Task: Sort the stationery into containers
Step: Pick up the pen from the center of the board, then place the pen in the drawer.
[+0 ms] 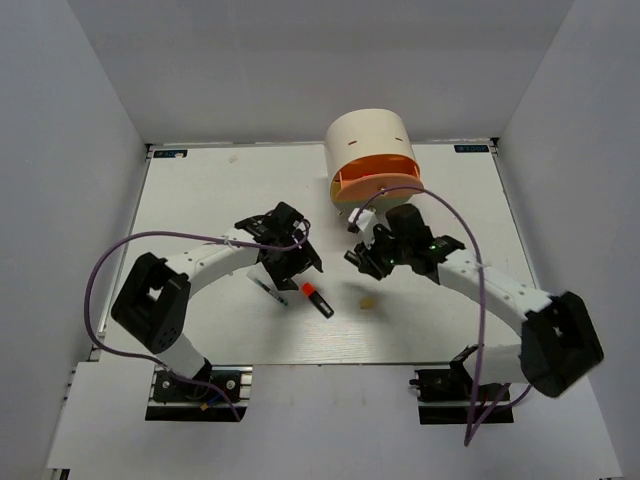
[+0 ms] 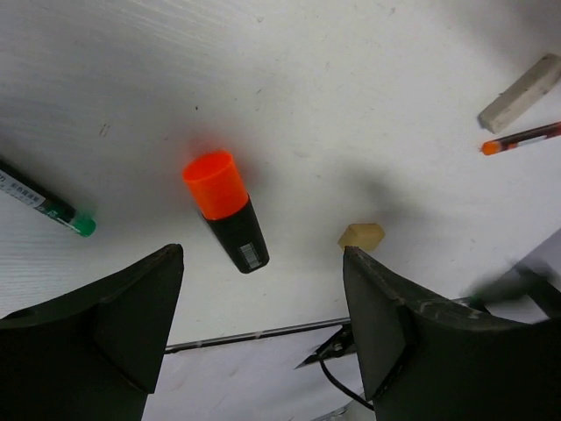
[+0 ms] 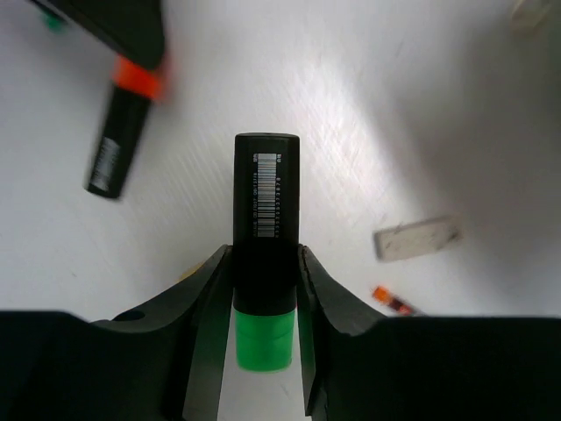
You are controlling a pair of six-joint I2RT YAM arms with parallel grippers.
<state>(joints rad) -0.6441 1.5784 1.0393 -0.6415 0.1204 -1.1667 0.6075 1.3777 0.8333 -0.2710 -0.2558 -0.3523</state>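
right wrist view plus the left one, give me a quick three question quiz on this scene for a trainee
1. True or false: the right pincer is closed on a black highlighter with a green cap.
2. What lies on the white table under the open left pincer? A) a black highlighter with an orange cap B) a thin white pen C) a yellow drawer
3. Fill in: the small tan eraser block lies ___ the orange-capped highlighter (touching / apart from).

Key: 1 true; 2 A; 3 apart from.
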